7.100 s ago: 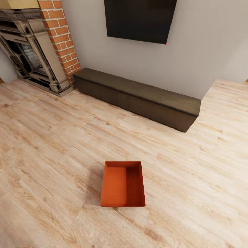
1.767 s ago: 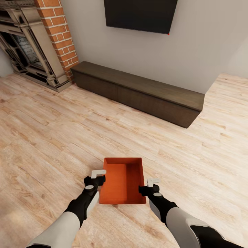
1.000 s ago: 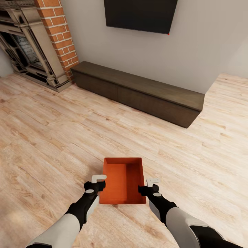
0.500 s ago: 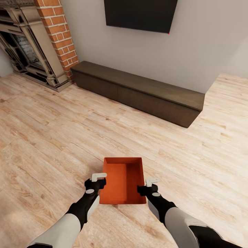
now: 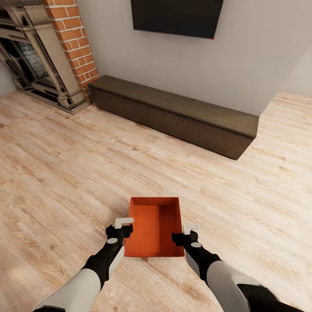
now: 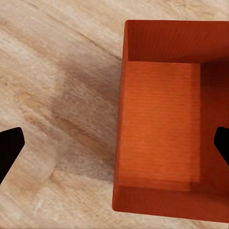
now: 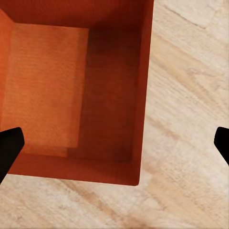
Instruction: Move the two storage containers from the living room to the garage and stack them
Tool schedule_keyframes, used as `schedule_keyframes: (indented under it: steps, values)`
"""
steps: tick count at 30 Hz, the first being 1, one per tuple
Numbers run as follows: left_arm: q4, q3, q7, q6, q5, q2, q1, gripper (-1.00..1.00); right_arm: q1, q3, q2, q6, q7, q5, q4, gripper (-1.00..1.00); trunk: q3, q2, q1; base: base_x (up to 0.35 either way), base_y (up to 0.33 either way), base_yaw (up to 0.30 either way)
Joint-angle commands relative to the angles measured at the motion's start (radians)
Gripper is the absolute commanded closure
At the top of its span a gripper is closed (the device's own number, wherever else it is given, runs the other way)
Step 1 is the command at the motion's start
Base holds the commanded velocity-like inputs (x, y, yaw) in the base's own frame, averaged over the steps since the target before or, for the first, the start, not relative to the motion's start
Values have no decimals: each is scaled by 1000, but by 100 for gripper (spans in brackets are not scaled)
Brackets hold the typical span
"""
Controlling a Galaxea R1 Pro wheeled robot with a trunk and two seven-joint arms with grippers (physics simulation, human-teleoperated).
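One orange-red open-topped storage container (image 5: pixel 152 227) sits empty on the living room's light wood plank floor, close in front of me. My left gripper (image 5: pixel 123 228) hangs over its left wall and my right gripper (image 5: pixel 185 234) over its right wall. In the left wrist view the container (image 6: pixel 160 129) lies below the open left gripper (image 6: pixel 116 145), whose dark fingertips (image 6: pixel 9 149) stand one on each side of that wall. In the right wrist view the open right gripper (image 7: pixel 116 145) spans the other wall of the container (image 7: pixel 52 86). Neither holds anything.
A long, low dark wood bench (image 5: pixel 182 117) runs along the grey wall ahead, under a black wall TV (image 5: pixel 175 17). A red-brick fireplace (image 5: pixel 71 39) stands at the far left. Wood plank floor (image 5: pixel 242 203) spreads out on all sides of the container.
Both arms have come into view and settled on either side of the container. Over the last second they barely moved, and the view shifted slightly.
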Motion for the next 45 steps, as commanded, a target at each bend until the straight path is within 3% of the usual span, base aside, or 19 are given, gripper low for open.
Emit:
schedule_keyframes:
  steps: [1, 13, 22, 45]
  values:
    - [1, -7, 8, 0, 1, 1, 0, -100, 0, -8, 1, -6, -3, 10, 1, -100, -4, -8, 4, 0, 0, 0]
    - [24, -7, 7, 0, 4, 3, 0, -100, -1, -15, 1, -18, -5, 6, -14, -100, -41, -92, 50, 0, 0, 0]
    - [47, -9, 7, -2, 2, 3, 0, -100, -1, -48, 1, -18, -5, -47, -16, -100, -70, -155, 84, 0, 0, 0]
    - [51, -9, 7, -2, 3, 9, 0, -100, -1, -34, -1, -21, -10, -38, -20, -100, -142, -316, 173, 0, 0, 0]
